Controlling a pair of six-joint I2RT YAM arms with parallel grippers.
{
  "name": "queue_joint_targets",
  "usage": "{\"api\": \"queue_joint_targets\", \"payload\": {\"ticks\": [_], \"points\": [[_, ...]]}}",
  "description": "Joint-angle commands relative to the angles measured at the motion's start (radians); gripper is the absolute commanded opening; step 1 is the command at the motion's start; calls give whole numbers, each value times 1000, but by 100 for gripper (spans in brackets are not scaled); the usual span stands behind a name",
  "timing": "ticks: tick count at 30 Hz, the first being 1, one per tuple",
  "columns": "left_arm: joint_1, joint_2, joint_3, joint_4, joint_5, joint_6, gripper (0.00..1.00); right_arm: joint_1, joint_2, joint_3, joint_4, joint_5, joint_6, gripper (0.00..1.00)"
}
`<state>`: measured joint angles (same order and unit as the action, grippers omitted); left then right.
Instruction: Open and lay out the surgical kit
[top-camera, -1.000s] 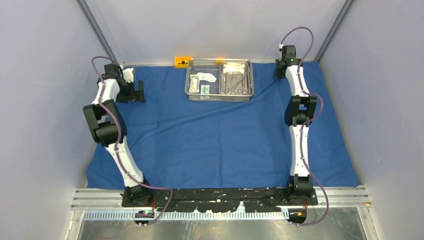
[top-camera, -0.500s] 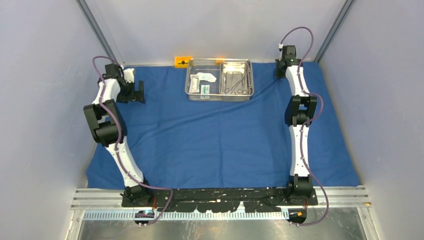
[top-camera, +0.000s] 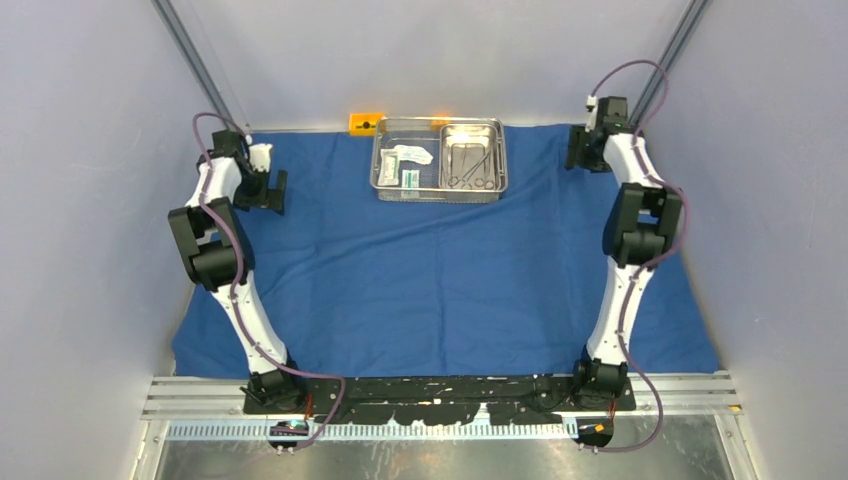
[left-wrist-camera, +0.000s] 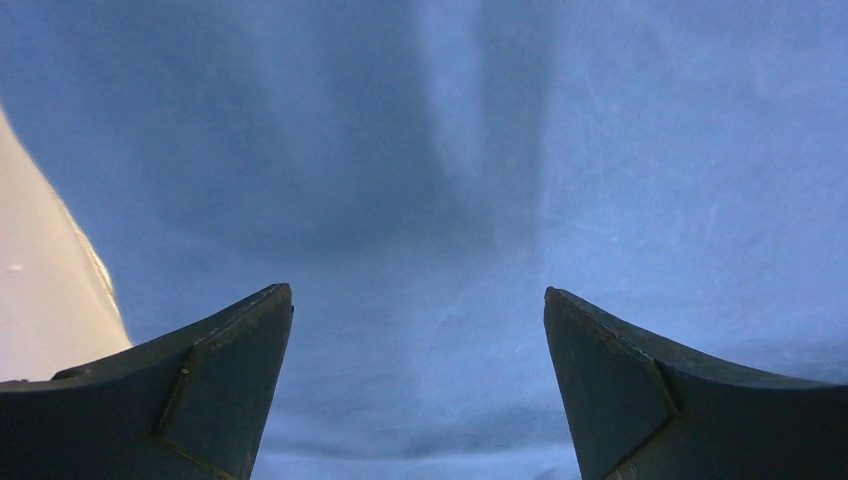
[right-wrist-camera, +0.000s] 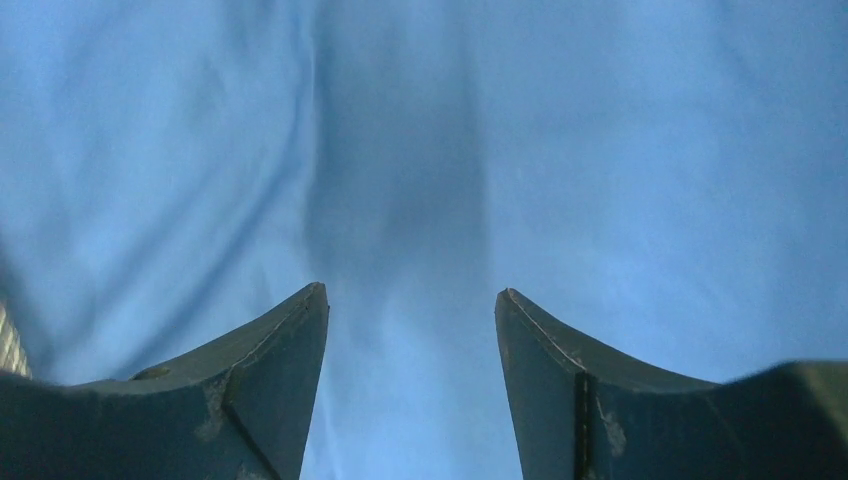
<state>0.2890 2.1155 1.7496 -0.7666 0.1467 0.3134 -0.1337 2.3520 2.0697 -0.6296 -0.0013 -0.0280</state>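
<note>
Right claw (right-wrist-camera: 410, 292) now apart, farther right

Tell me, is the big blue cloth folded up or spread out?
Spread out: the blue cloth lies open and flat, lightly wrinkled, with the steel basket standing on its far part.

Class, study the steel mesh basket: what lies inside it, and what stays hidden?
Inside the mesh basket: white-green packets on the left, a smaller solid tray on the right holding thin steel instruments. Whatever lies beneath the tray and packets is covered.
</note>
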Motion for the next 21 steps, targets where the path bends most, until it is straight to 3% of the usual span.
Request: {"api": "queue_joint_targets", "payload": {"ticks": [1,9,21], "points": [[3,-64,-62,-3,-23,74,100,-49,-316,-248,78,-84,-34,68],[5,-191,-327,61,-67,181,100,-165,-600,-699,20,-103,-250,67],[73,-268,-529,148,-120,235,100,-266,-724,-1137,31,-32,-536,63]]}}
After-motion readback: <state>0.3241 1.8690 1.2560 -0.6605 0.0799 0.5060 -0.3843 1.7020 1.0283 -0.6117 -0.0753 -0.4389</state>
